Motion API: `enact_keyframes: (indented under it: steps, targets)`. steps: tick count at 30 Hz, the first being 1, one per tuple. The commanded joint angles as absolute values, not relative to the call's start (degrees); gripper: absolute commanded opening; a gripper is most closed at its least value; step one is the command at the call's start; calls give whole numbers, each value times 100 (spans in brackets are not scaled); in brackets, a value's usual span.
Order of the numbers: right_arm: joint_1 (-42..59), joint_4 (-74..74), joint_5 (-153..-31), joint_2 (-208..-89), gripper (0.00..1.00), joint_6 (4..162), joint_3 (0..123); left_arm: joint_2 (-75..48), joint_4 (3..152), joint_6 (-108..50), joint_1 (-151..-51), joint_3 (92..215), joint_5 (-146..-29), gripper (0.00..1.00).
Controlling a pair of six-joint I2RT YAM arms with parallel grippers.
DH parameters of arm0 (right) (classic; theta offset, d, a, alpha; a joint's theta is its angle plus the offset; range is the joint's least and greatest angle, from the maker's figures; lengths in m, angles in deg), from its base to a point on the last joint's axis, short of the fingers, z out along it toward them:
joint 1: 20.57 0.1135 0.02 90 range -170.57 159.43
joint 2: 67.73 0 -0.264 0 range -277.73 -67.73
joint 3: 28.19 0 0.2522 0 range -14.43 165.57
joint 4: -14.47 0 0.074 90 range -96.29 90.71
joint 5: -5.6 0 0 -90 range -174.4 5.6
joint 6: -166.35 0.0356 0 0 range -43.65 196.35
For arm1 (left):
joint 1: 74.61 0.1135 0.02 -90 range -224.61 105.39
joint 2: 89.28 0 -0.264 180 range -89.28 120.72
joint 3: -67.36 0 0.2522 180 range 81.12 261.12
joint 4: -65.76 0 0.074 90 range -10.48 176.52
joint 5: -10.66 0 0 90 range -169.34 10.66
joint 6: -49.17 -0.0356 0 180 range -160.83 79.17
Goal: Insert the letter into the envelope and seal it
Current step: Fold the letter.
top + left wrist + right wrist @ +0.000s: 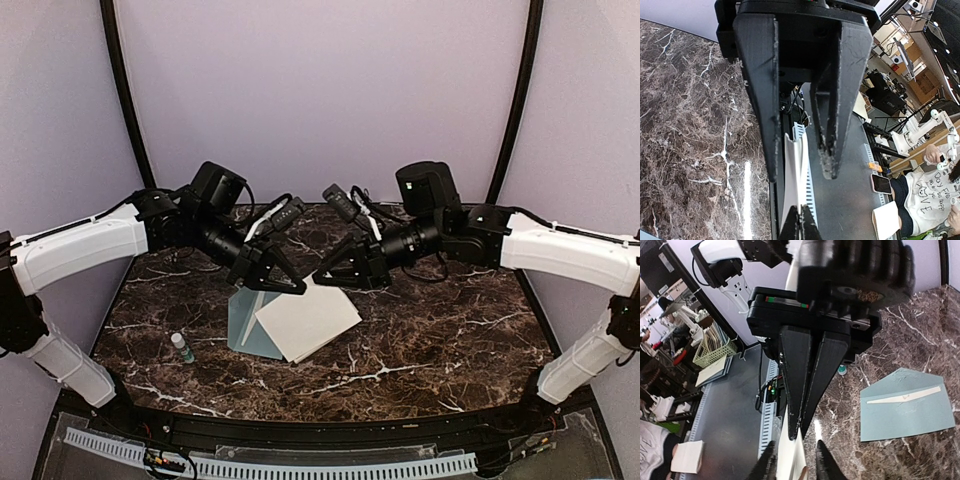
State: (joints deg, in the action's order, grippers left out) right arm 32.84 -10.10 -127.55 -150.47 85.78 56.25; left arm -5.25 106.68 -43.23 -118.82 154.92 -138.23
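The letter [310, 322] is a cream sheet held up by its far corner over the table's middle, its lower part over the envelope [243, 322]. My left gripper [297, 288] is shut on that corner. In the left wrist view its tips [802, 226] pinch the bowed letter [795, 170]. My right gripper [320, 279] faces it from the right, jaws apart either side of the letter's edge [791, 460]. Its fingers [766, 466] stand off the paper. The pale teal envelope [907, 405] lies flat on the marble with a light strip across it.
A small glue bottle [182, 347] with a white cap stands on the dark marble table [430, 340] left of the envelope, also visible as the bottle [841, 371] in the right wrist view. A slotted white rail [300, 465] runs along the near edge.
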Motion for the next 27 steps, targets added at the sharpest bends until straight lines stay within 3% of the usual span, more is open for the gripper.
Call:
enact_keyframes:
  steps: [1, 4, 5, 6, 8, 10, 11, 13, 21, 22, 24, 25, 27]
  targets:
    - [3330, -1055, -12878, -15100, 17, 8519, 5791, -526, 10872, -4444, -11901, 15663, -13973, 0]
    - [3331, -1113, -12791, -15089, 0, 8489, 5800, -544, 10841, -4429, -11907, 15679, -13931, 3]
    - [3323, -1115, -12747, -15071, 0, 8488, 5795, -561, 10797, -4407, -11908, 15668, -13906, 10]
    - [3325, -1091, -12689, -15045, 0, 8491, 5780, -565, 10772, -4394, -11908, 15665, -13891, 26]
    - [3326, -1030, -12580, -14982, 0, 8514, 5739, -575, 10736, -4386, -11904, 15644, -13860, 45]
    - [3327, -990, -12510, -14921, 0, 8518, 5693, -578, 10730, -4395, -11906, 15630, -13790, 50]
    - [3330, -974, -12476, -14899, 0, 8529, 5674, -587, 10734, -4409, -11906, 15617, -13728, 49]
    - [3322, -950, -12415, -14865, 0, 8557, 5639, -618, 10716, -4410, -11906, 15585, -13646, 35]
    - [3243, -938, -12213, -14691, 0, 8627, 5463, -780, 10767, -4433, -11908, 15391, -13291, 0]
    - [3235, -940, -12211, -14684, 0, 8636, 5446, -811, 10741, -4412, -11908, 15348, -13261, 0]
    - [3219, -948, -12210, -14662, 0, 8654, 5427, -823, 10800, -4433, -11908, 15341, -13197, 9]
    - [3210, -955, -12206, -14649, 0, 8662, 5422, -824, 10844, -4443, -11904, 15352, -13149, 30]
    - [3207, -974, -12170, -14627, 0, 8664, 5398, -862, 10942, -4479, -11903, 15351, -12982, 42]
